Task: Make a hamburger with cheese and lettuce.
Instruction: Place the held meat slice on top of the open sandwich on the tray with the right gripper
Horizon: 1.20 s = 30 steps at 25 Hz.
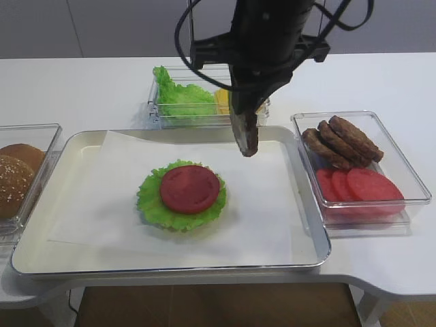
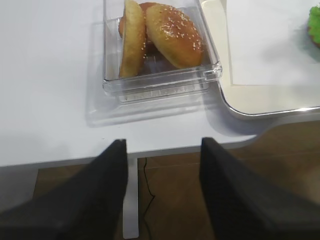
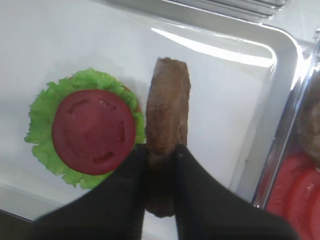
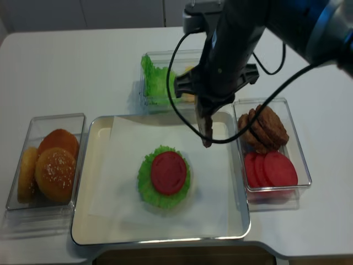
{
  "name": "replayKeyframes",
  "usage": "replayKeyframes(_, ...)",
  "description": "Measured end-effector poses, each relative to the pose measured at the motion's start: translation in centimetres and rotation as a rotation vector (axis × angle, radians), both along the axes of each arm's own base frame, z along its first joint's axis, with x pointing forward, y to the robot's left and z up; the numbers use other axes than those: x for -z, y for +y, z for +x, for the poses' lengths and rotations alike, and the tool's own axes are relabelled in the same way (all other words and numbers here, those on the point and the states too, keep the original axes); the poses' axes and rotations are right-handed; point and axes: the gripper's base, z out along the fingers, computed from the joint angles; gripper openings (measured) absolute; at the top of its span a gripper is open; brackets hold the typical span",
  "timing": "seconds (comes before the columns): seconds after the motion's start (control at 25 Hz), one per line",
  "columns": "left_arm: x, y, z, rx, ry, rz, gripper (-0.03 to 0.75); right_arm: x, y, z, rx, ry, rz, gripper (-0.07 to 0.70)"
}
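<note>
Above the tray's (image 1: 300,252) far right corner my right gripper (image 3: 161,150) pinches a brown patty (image 3: 167,125) edge-on; the hamburger (image 1: 182,194) sits below-left on the paper; my left gripper (image 2: 162,150) hangs spread.

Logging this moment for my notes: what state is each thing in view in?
Right tool: shut on round brown patty, held on edge above the tray.
Left tool: open, empty.
Hamburger stack on bottom bun: frilly green lettuce under red tomato slice, no patty yet.
Yellow-orange cheese slices: in clear container.
Sesame buns: in clear box.
</note>
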Motion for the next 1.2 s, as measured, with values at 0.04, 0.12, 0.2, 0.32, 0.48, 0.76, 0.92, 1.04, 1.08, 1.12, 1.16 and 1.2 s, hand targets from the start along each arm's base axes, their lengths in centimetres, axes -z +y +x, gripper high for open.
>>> replayKeyframes(0.04,0.0,0.0,0.0,0.0,0.0,0.0,0.353,0.4,0.4,0.0,-0.011,0.001,-0.015,0.129)
replayKeyframes(0.12,0.0,0.0,0.0,0.0,0.0,0.0,0.353,0.9,1.2,-0.2,-0.037,0.004,-0.036,0.128)
replayKeyframes(0.2,0.0,0.0,0.0,0.0,0.0,0.0,0.353,1.4,1.8,-0.4,-0.049,0.012,-0.047,0.128)
replayKeyframes(0.32,0.0,0.0,0.0,0.0,0.0,0.0,0.353,1.7,2.5,-0.9,-0.052,0.017,-0.054,0.128)
replayKeyframes(0.48,0.0,0.0,0.0,0.0,0.0,0.0,0.353,2.2,3.7,-1.5,-0.054,0.022,-0.07,0.128)
replayKeyframes(0.76,0.0,0.0,0.0,0.0,0.0,0.0,0.353,1.4,4.5,-1.5,-0.03,-0.015,-0.062,0.128)
replayKeyframes(0.92,0.0,0.0,0.0,0.001,0.0,-0.001,0.353,0.7,5.6,-1.0,-0.041,-0.051,-0.046,0.128)
replayKeyframes(1.04,0.0,0.0,0.0,0.001,0.0,-0.001,0.353,0.8,6.1,-1.1,-0.051,-0.055,-0.044,0.128)
replayKeyframes(1.08,0.0,0.0,0.0,0.001,0.0,-0.001,0.353,0.8,6.1,-1.1,-0.054,-0.057,-0.046,0.128)
replayKeyframes(1.12,0.0,0.0,0.0,0.001,0.0,-0.001,0.353,0.8,6.1,-1.1,-0.06,-0.061,-0.051,0.128)
replayKeyframes(1.16,0.0,0.0,0.0,0.001,0.0,-0.001,0.353,0.8,6.1,-1.1,-0.067,-0.064,-0.054,0.128)
replayKeyframes(1.2,0.0,0.0,0.0,0.001,0.0,-0.001,0.353,0.8,6.1,-1.1,-0.079,-0.07,-0.061,0.128)
